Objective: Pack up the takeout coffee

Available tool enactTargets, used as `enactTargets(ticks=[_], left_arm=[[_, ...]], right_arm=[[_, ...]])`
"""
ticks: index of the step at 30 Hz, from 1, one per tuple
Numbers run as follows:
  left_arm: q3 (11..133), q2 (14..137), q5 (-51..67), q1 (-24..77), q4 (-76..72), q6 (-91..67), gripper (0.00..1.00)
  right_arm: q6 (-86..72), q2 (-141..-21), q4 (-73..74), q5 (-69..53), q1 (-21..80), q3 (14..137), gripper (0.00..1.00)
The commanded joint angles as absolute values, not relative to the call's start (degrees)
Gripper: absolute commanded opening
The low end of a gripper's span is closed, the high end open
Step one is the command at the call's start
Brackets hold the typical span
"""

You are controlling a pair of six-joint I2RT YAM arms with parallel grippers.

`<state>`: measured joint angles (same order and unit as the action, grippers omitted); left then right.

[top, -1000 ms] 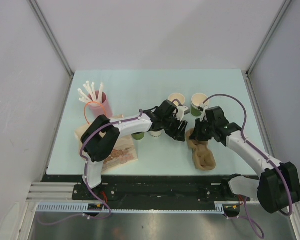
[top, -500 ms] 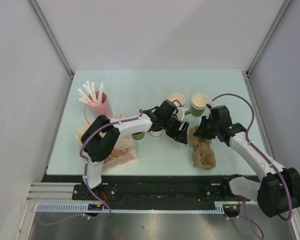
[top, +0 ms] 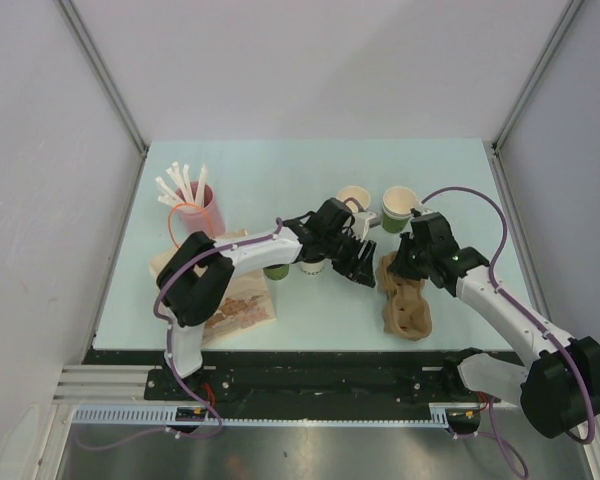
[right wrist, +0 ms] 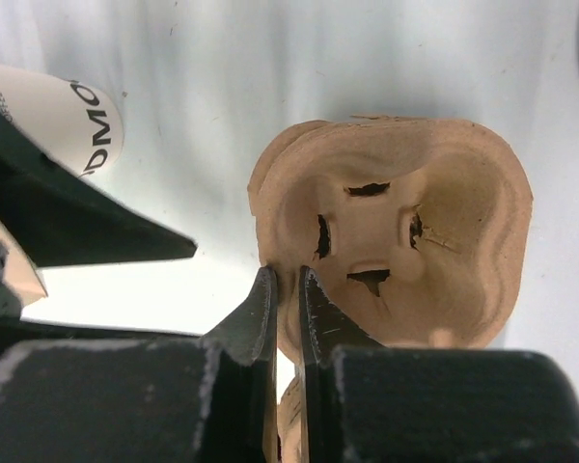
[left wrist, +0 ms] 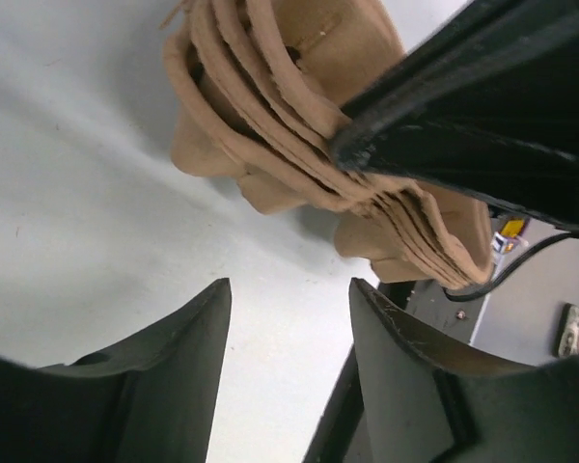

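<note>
Right pincer [right wrist: 287, 277] nips pulp tray [right wrist: 444, 222]; left pincer [left wrist: 288, 289] gapes.

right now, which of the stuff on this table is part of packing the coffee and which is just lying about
Job: dark green cup, white cup (both under the left arm), pulp tray stack pinched by right end effector.
Lying about: lidless white cup, lidless green cup, pink cup of straws, paper bag.
</note>
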<state>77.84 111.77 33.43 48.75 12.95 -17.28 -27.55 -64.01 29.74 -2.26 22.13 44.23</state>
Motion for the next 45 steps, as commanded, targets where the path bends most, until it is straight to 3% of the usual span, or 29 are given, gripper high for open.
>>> enactTargets(ticks=[1, 9, 15, 20, 29, 45], left_arm=[[76.8, 104.3, 36.3, 49.1, 11.7, -19.6, 0.57], [72.7, 96.3, 38.1, 52.7, 12.0, -12.6, 0.54], [70.7, 92.9, 41.8, 55.8, 12.0, 1.9, 0.61], [67.8, 89.6, 36.7, 60.7, 12.0, 17.7, 0.63], [64.6, 88.9, 30.7, 70.2, 10.2, 32.8, 0.63], [66.7, 98.5, 22.2, 72.8, 1.8, 34.8, 0.62]], right_arm=[[-30.3, -63.4, 31.2, 4.5, 23.6, 48.3, 0.00], [-30.8, -66.0, 30.1, 3.6, 23.6, 48.6, 0.00], [-31.4, -67.4, 29.4, 3.6, 24.0, 48.6, 0.00], [-32.6, -67.9, 28.2, 3.7, 24.2, 48.7, 0.00], [-34.3, -69.6, 26.1, 4.1, 24.7, 48.7, 0.00], [-36.8, -70.2, 28.6, 8.9, 29.1, 49.0, 0.00]])
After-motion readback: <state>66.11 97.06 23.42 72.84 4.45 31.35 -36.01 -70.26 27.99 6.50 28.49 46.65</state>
